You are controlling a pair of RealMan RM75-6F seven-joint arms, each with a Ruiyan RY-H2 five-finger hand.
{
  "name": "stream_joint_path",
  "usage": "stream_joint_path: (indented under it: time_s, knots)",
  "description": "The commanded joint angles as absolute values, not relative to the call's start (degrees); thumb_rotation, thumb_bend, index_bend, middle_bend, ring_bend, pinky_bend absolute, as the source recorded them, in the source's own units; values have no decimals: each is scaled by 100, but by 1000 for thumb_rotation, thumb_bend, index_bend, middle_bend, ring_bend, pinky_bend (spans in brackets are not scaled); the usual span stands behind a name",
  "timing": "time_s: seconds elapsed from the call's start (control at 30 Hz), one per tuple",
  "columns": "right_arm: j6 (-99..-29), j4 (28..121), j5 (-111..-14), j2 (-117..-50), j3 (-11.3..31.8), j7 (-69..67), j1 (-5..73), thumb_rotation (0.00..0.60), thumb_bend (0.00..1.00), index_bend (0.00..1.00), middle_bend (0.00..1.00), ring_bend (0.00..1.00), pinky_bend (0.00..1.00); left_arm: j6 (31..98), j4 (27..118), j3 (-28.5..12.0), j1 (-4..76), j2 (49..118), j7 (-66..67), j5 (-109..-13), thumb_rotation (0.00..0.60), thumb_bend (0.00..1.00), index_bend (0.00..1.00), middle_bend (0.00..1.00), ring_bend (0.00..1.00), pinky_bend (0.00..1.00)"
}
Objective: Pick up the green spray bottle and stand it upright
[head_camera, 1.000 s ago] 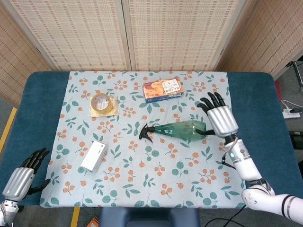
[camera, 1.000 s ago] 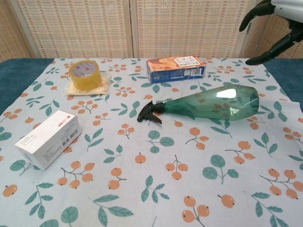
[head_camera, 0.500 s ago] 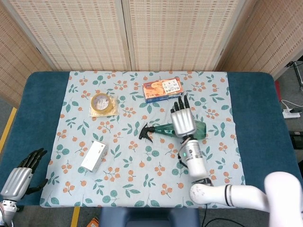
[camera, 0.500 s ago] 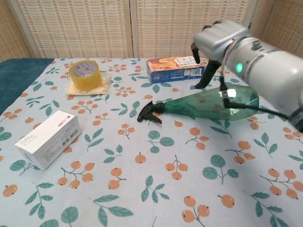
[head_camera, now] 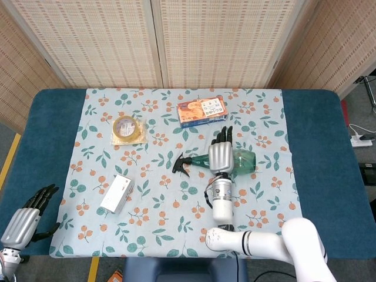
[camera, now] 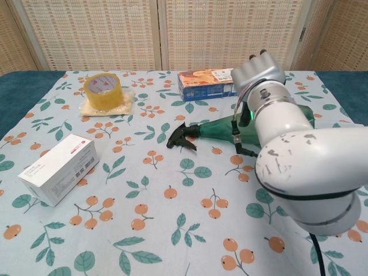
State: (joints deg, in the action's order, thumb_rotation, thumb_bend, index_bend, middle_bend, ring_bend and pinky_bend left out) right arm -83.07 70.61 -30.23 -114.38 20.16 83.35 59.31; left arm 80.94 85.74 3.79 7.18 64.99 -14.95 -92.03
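Note:
The green spray bottle (head_camera: 245, 163) lies on its side mid-cloth, its black trigger nozzle (head_camera: 181, 163) pointing left. My right hand (head_camera: 221, 154) is over the bottle's middle, back up and fingers stretched out flat toward the far side, hiding that part of it. Whether the palm touches the bottle cannot be told. In the chest view the right hand (camera: 259, 69) and its bulky white forearm cover most of the bottle (camera: 214, 128), leaving the neck and nozzle showing. My left hand (head_camera: 26, 217) hangs off the table's near-left corner, fingers apart, holding nothing.
A yellow tape roll (head_camera: 127, 128) sits at the back left. An orange and blue box (head_camera: 202, 111) lies just beyond the bottle. A white box (head_camera: 117, 193) rests at the front left. The floral cloth (head_camera: 164, 235) covers the blue table.
My right hand has swung left from beyond the bottle's base to over its middle, and the forearm now fills the right of the chest view. Bottle and left hand have not moved.

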Motion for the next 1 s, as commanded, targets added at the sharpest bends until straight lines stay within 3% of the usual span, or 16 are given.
stream_joint_path:
  time_s: [0.03,0.63,0.8,1.0]
  knots:
    - [-8082,6821,-2995,-11628,2118,8160,5986,600,0,263,188,0,0,8086,8564,380,724,6500,-1514,-9203,600,262,0,0,0,159]
    - [-7130,5122,-3088,-12474,2316,7820,6264,600,0,260,188,0,0,7997,8535,386,756,6479,-1657,-9159,600,262,0,0,0,160]
    - [-6850,4682,-3265,-12682,2298,7603,6294,600,0,287,188,0,0,7948,8540,381,768,6469,-1714,-9118,600,263,0,0,0,160]
    - [-6704,4230,-3514,-12833,2254,7516,6295,600,0,389,188,0,0,7931,8543,390,773,6464,-1755,-9120,600,262,0,0,0,160]
